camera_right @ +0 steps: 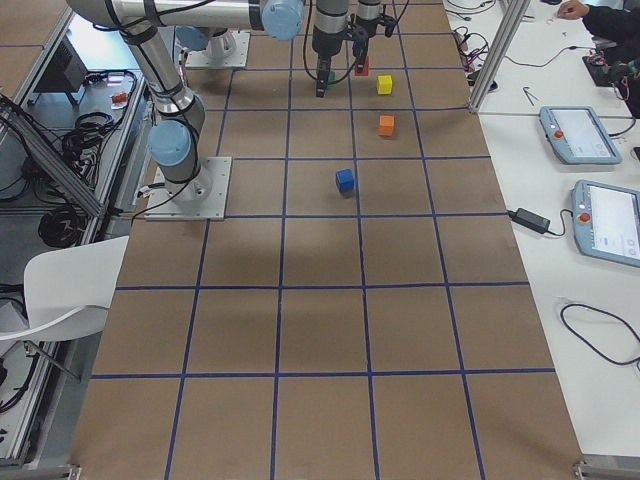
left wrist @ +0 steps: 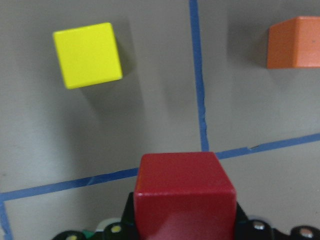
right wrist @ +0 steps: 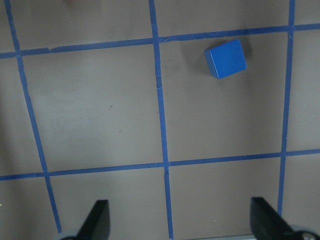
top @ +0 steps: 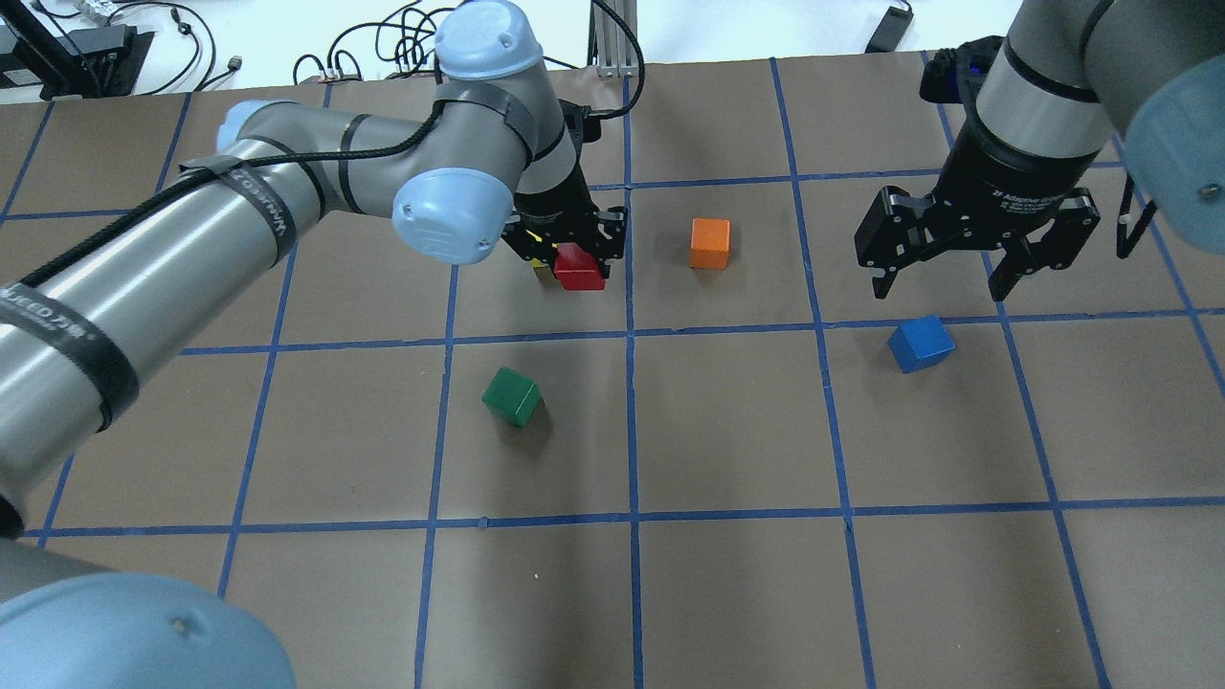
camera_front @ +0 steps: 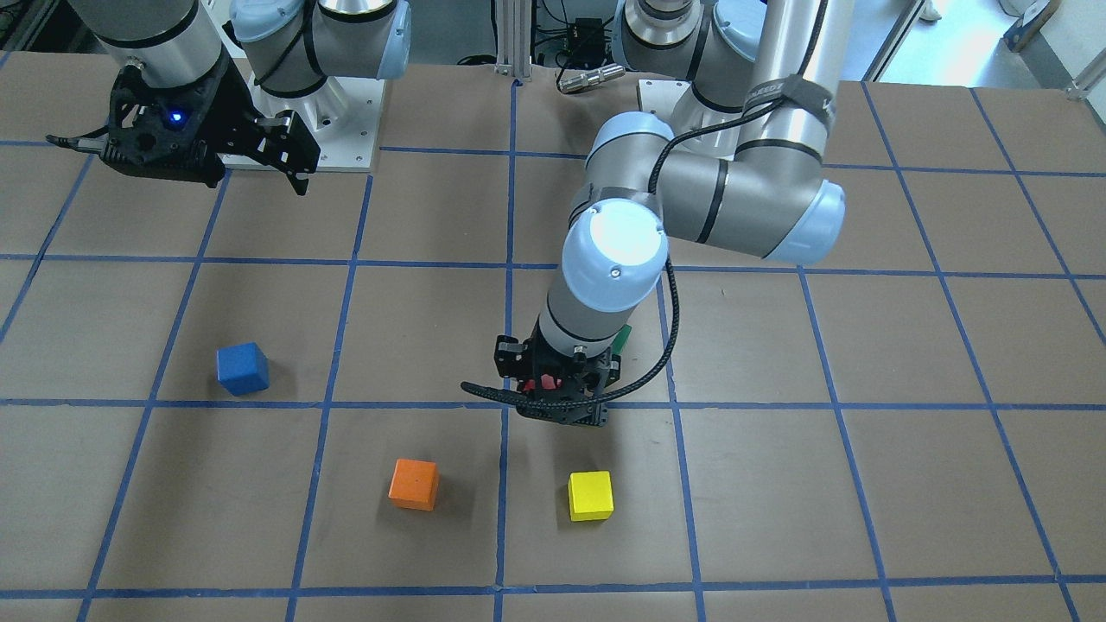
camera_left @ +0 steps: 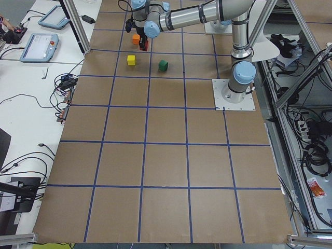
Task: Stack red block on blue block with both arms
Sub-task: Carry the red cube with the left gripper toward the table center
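The red block sits between the fingers of my left gripper, which is shut on it. It seems to hang well above the table, and it fills the bottom of the left wrist view. The blue block lies alone on the table on the right side. It also shows in the front view. My right gripper is open and empty. It hovers high, just behind the blue block, which shows at the upper right of the right wrist view.
An orange cube lies right of the red block. A yellow cube lies just beyond the left gripper. A green cube lies nearer the robot. The brown table carries a blue tape grid.
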`<state>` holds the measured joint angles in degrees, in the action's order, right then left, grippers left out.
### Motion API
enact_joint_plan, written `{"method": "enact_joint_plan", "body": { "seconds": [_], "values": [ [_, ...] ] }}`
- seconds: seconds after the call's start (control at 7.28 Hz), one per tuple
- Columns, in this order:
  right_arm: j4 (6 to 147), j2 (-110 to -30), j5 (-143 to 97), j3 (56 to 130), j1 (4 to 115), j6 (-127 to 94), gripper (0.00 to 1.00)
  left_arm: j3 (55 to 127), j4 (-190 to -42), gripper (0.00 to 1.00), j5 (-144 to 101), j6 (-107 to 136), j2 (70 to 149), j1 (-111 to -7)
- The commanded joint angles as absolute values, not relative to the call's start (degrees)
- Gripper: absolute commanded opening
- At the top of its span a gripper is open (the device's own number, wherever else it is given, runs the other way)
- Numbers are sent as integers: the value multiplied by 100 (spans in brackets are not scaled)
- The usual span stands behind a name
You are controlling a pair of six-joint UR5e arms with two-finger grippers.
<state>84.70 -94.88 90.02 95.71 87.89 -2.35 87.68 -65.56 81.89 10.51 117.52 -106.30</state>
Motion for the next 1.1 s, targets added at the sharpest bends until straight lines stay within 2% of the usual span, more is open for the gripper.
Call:
{"method": "enact_joint_plan", "body": {
  "seconds": [0.0, 0.14, 0.27, 0.41, 0.69, 0.96],
  "values": [
    [8481, -9483, 9000, 9589, 8789, -246, 100, 8736, -6250, 0, 8218, 1503, 12285, -11099],
    [8473, -9492, 9000, 9589, 8789, -246, 100, 8771, -6179, 4, 8235, 1503, 12365, -11109],
    [8464, -9501, 9009, 9606, 8789, -246, 100, 8798, -6179, 25, 8435, 1459, 12392, -11127],
    [8473, -9510, 9000, 9667, 8789, -246, 100, 8833, -6179, 99, 8699, 1555, 12401, -11127],
    [8481, -9519, 9009, 9712, 8789, -255, 100, 8737, -6214, 100, 8780, 1538, 12288, -11092],
    [8586, -9501, 8991, 9712, 8789, -307, 100, 8501, -6719, 100, 8745, 1442, 11772, -10638]
  ]
}}
